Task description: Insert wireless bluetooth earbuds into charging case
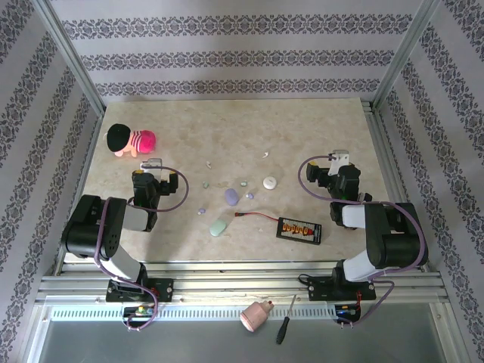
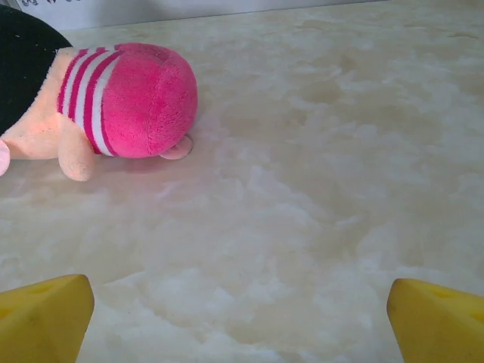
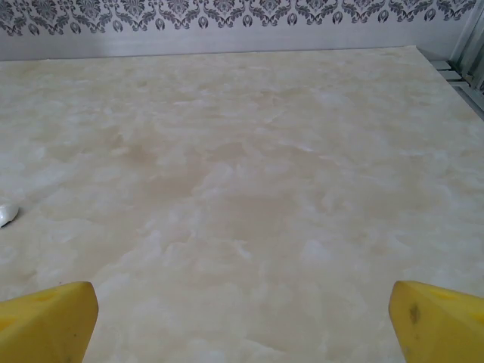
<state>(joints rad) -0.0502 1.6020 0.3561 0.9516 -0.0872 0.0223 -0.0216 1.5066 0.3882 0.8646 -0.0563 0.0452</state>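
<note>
Your left gripper (image 1: 152,164) and right gripper (image 1: 341,156) hang low over the table (image 1: 302,125), elbows folded, pointing far, jaws spread wide, empty.

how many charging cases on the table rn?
3. The white case sits right of centre, the lavender case at centre, and the pale green case nearer the front edge. Nothing seems to hide another.

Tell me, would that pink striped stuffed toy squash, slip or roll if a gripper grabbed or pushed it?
The stuffed toy looks fuzzy and plump, so it would probably squash when squeezed rather than slip. Being plush, it is likely light for its bulk. It lies on a rounded body on the table, so a push might rock it.
</note>
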